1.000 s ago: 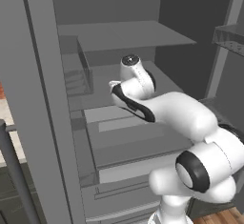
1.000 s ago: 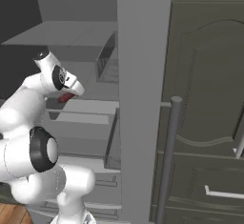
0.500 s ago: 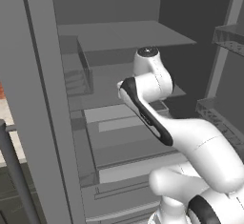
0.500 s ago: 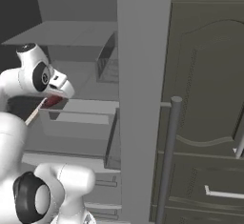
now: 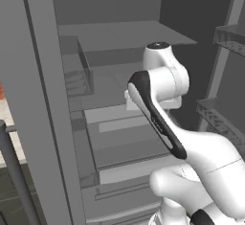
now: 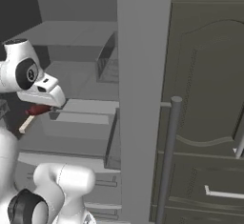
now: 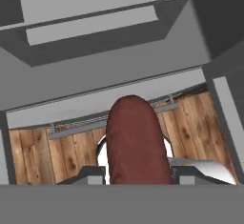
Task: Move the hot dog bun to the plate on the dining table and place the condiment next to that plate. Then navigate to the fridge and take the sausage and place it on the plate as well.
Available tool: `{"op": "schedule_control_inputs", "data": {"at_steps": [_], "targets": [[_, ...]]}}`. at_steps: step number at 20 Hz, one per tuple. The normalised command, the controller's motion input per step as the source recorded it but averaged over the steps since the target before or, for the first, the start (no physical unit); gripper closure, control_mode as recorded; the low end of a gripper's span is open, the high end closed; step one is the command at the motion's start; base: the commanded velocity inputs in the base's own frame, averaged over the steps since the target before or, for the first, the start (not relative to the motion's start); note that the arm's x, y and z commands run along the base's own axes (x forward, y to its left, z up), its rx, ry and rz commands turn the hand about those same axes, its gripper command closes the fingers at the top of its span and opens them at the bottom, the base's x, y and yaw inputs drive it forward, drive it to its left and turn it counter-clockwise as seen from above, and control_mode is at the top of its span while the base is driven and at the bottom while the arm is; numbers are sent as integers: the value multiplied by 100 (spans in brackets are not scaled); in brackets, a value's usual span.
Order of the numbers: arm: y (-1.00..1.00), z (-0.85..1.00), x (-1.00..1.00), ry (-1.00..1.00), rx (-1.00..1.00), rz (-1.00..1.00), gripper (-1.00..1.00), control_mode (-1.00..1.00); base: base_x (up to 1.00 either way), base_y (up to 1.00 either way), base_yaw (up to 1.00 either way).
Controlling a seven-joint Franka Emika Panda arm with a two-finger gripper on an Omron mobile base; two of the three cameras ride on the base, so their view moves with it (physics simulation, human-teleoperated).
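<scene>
My tool (image 7: pixel 138 173) is closed around the sausage (image 7: pixel 137 142), which rises between my finger tips at the bottom centre of the hand view as a thick reddish-brown cylinder with a rounded end pointing up the frame. In the right base view the same sausage (image 6: pixel 37 109) shows as a small dark red link just under my white hand at the left of the frame, in front of the open fridge (image 6: pixel 90 70). Behind the sausage in the hand view lies a strip of wooden floor (image 7: pixel 33 156) across the lower half of the frame, and above that the grey drawer fronts of the fridge stack up toward the top edge. In the left base view my arm bends up through the centre of the frame, with the fridge's pale drawers behind it at centre left and a wide grey shelf (image 5: pixel 124 35) further back near the top. A wire door bin (image 6: pixel 108 61) sits at upper centre of the right base view, beside the edge of the open door (image 6: pixel 143 99), and dark cabinet panels (image 6: pixel 205 99) fill the right side.
</scene>
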Motion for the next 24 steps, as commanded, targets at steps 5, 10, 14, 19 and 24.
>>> {"op": "schedule_control_inputs", "data": {"at_steps": [5,10,14,19,24], "targets": [[0,0,0,0,0,0,100,100,-100,-6,0],[0,0,0,0,0,0,100,100,-100,-13,6],[0,0,0,0,0,0,100,100,-90,0,65],[0,0,0,0,0,0,100,100,-44,11,81],[0,0,0,0,0,0,100,100,-24,31,84]]}}
